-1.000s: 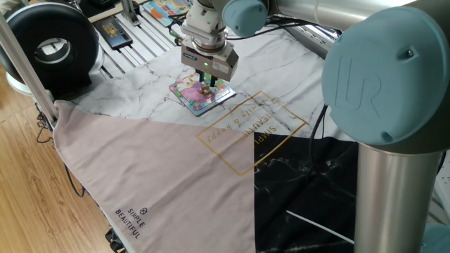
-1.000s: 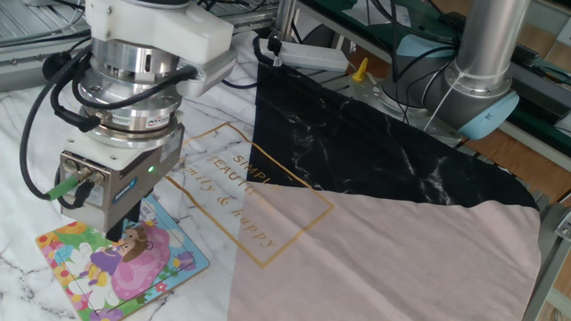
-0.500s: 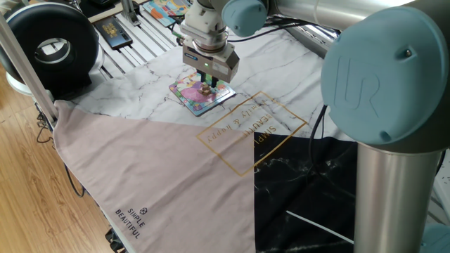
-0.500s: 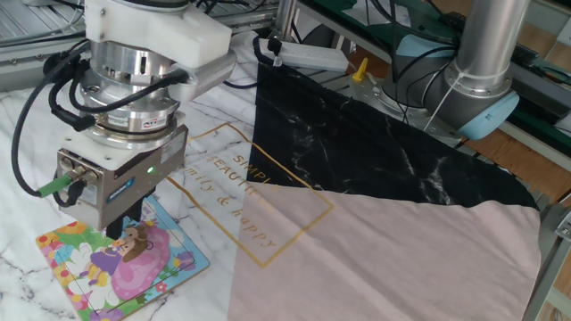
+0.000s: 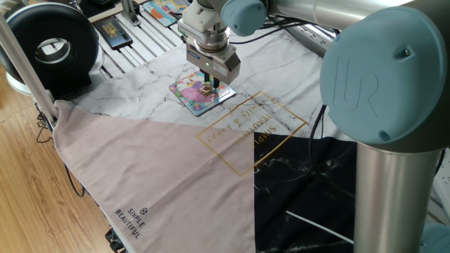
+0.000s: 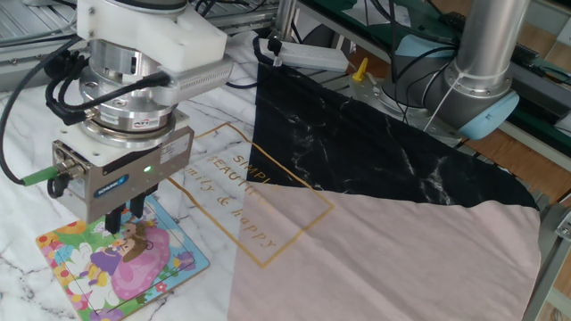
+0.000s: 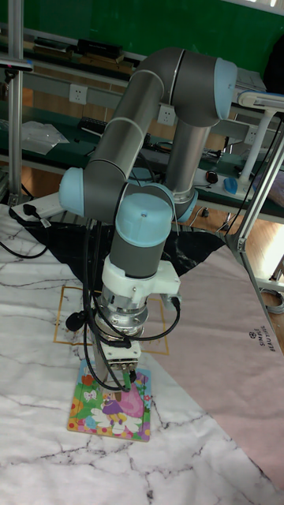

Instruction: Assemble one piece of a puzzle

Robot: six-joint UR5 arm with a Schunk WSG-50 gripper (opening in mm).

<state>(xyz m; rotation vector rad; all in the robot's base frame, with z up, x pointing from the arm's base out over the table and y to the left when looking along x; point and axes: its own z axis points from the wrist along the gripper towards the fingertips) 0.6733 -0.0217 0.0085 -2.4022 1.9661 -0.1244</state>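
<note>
- Shifted a little sideways since a second ago, the grey two-finger claw [image 6: 125, 217] has also turned about its own axis; it still hangs just above the puzzle.
- Its dark fingers [image 6: 114, 219] point straight down with a narrow gap between them, and nothing is seen clamped there.
- Directly below lies the small flat rectangular jigsaw board with a bright cartoon picture in pink, green and yellow [image 6: 116, 266], resting flat on the cloth; the fingertips hover over its 12 o'clock part in the other fixed view.
- Whether the tiny pale pinkish-beige jigsaw piece sits in the board cannot be told apart from the picture.
- From the tall fixed view the claw [image 7: 118, 380] hangs above the board [image 7: 110, 413] at its 12 o'clock edge.
- Under the board spreads the white marble-print cloth [image 5: 152, 74], with a gold-lettered frame [image 5: 253, 130] at 4 o'clock of the puzzle [image 5: 200, 93] in one fixed view.
- At about 10 o'clock of the claw [image 5: 209, 80] there, a black round fan-like device [image 5: 49, 48] stands well apart.
</note>
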